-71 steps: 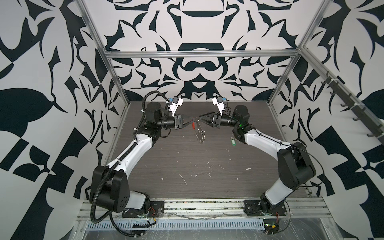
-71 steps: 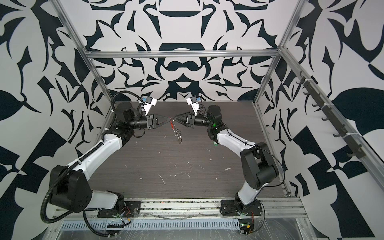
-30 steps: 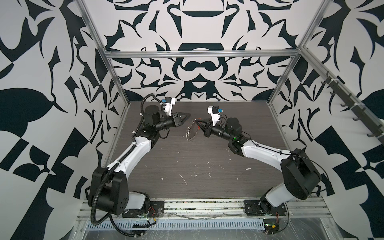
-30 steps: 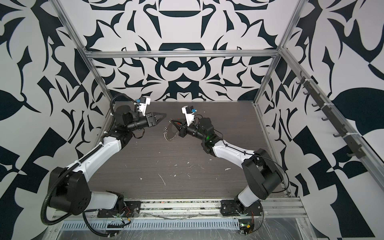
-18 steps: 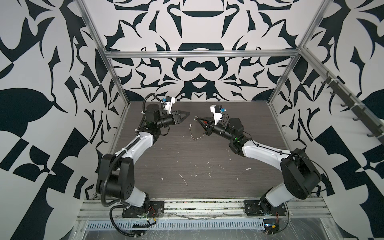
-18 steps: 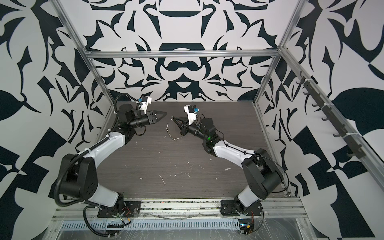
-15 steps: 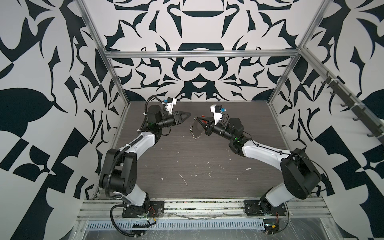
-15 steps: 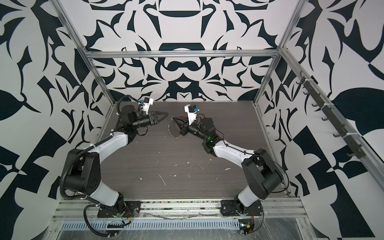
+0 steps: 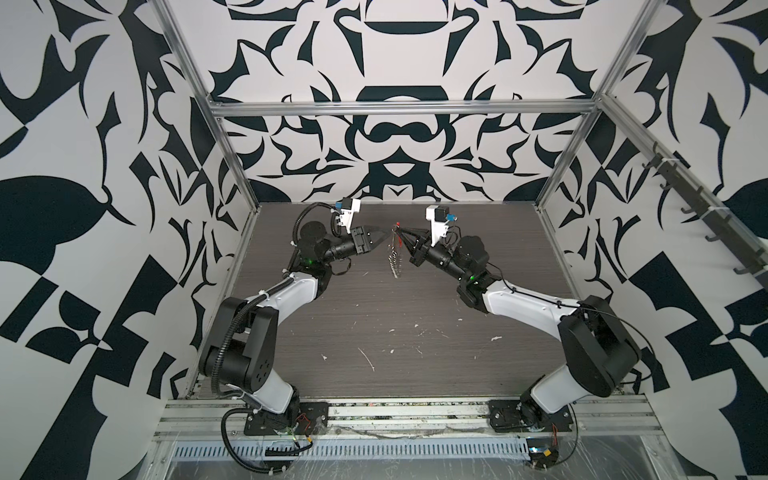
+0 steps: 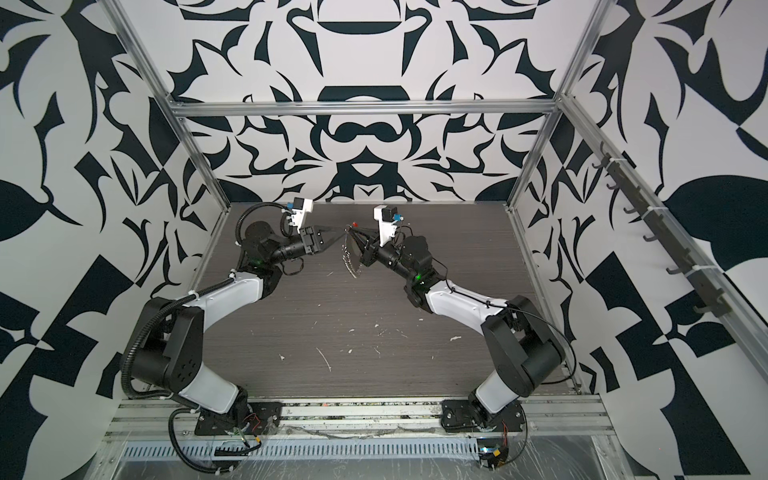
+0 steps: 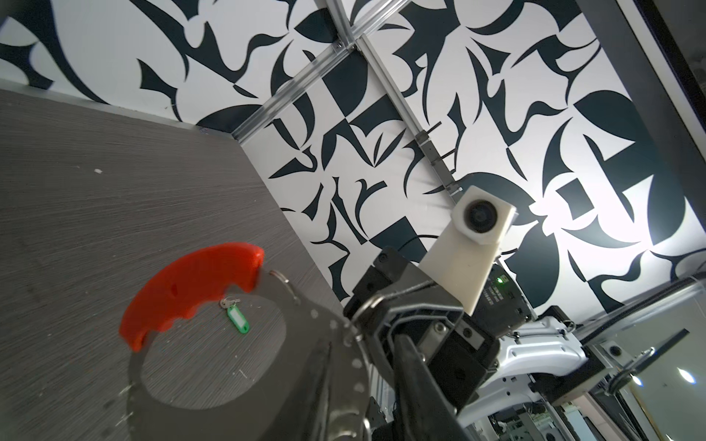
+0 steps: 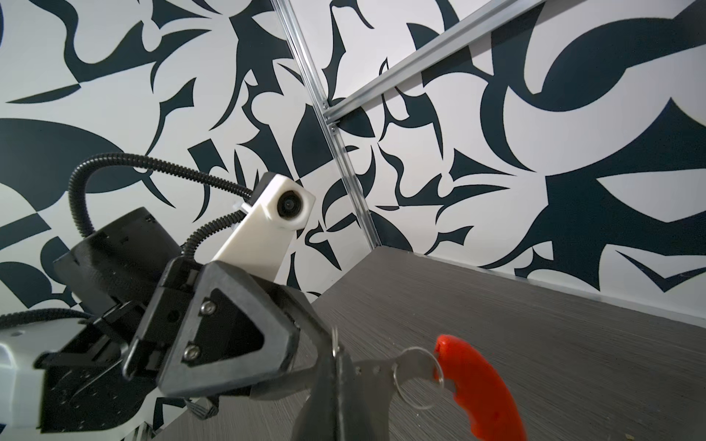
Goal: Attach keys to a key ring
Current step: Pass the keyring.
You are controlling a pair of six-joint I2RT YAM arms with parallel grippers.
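The key ring hangs in the air over the back of the table, red plastic segment uppermost and silver chain links dangling below; it also shows as the key ring. My right gripper is shut on its metal band beside a small silver ring and the red segment. My left gripper straddles the band from the other side, jaws narrowly apart, with a gap at one finger. The green key tag lies flat on the table, seen through the loop.
The dark wood table carries scattered white scraps toward the front. Patterned walls with aluminium posts enclose it on three sides. A rail of hooks runs along the right wall.
The left gripper has moved right, up to the key ring that the right gripper holds. The ring has shifted slightly right and now hangs straight down.
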